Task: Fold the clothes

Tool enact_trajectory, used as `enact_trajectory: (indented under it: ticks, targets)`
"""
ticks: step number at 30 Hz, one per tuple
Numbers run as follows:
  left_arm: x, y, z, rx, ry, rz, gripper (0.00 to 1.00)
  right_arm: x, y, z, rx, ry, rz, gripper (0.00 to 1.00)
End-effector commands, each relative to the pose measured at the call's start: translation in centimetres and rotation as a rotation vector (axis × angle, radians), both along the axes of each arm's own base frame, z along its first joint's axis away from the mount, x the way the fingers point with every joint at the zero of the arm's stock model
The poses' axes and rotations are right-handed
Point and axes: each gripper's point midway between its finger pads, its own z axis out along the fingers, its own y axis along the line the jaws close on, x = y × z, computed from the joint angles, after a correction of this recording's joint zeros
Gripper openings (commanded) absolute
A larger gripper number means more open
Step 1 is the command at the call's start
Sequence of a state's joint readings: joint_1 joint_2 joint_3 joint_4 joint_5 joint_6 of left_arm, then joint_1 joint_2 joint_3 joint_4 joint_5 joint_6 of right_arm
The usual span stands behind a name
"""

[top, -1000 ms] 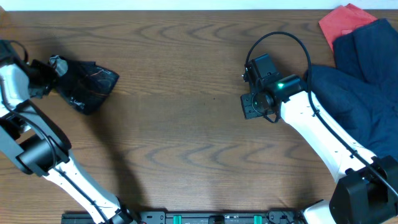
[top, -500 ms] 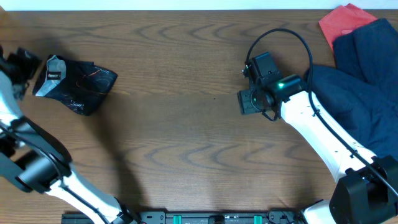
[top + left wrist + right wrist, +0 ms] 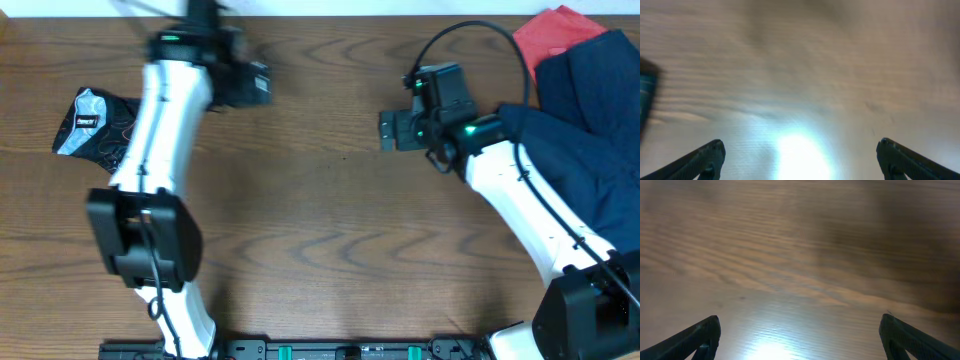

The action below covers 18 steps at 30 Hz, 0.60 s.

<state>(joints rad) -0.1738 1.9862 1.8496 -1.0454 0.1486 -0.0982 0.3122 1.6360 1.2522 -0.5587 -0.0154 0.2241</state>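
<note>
The black jersey lies in a folded bundle at the far left of the table, its light lining and a small white logo showing at its left end. My left arm crosses its right part. My left gripper is at the back of the table, right of the jersey and apart from it. In the left wrist view its fingers are wide open over bare wood. My right gripper is right of centre. In the right wrist view its fingers are open and empty over bare wood.
A dark navy fabric pile covers the right side of the table. A red cloth lies at the back right corner, partly under the navy pile. The wooden table is bare between the two arms.
My left gripper has let go of the jersey and swung right to the back of the table. The jersey bundle has settled at the far left. My right gripper moved slightly back.
</note>
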Motion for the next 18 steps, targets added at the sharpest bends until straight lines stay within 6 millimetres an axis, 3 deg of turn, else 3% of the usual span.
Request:
enact_trajectory:
  ticks: [1,5,8,14,18]
  targets:
    - [-1.8,-0.5,0.0,0.108,0.033,-0.074,0.98,0.2,-2.4,0.2,-0.008,0.014,-0.02,0.99]
    - [-4.5,-0.7,0.8,0.119,0.102,-0.084,0.98,-2.2,-5.3,0.7,-0.011,0.096,-0.119,0.99]
    - [-6.0,-0.1,2.4,0.117,0.094,-0.079,0.98,-3.7,-7.3,2.6,-0.048,0.079,-0.205,0.99]
    - [-8.9,0.6,5.7,0.085,-0.064,-0.072,0.98,-6.9,-7.3,7.4,-0.046,-0.066,-0.204,0.99]
    - [-11.9,1.3,7.2,0.046,-0.249,-0.062,0.98,-9.9,-6.8,8.8,-0.04,-0.201,-0.19,0.99]
